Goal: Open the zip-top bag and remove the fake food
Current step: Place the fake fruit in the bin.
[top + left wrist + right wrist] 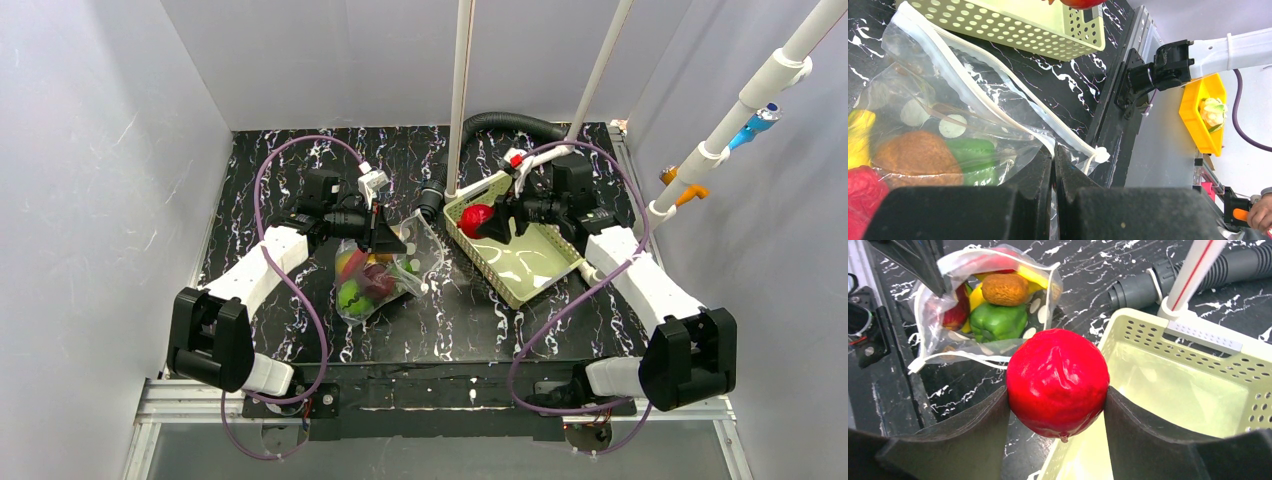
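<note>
Left end effector (1053, 152) tight on food-filled zip-top bag (998, 115); right end effector (1058, 390) around red fruit (1058, 375) over basket (1148, 335).

Clear dotted zip-top bag (425, 255) open, fake food (360, 285) inside; red fruit (1058, 382) outside.

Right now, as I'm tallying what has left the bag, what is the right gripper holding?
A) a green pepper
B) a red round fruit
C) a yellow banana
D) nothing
B: the right gripper clamps a glossy red round fruit between its fingers at the pale green basket, apart from the zip-top bag.
</note>
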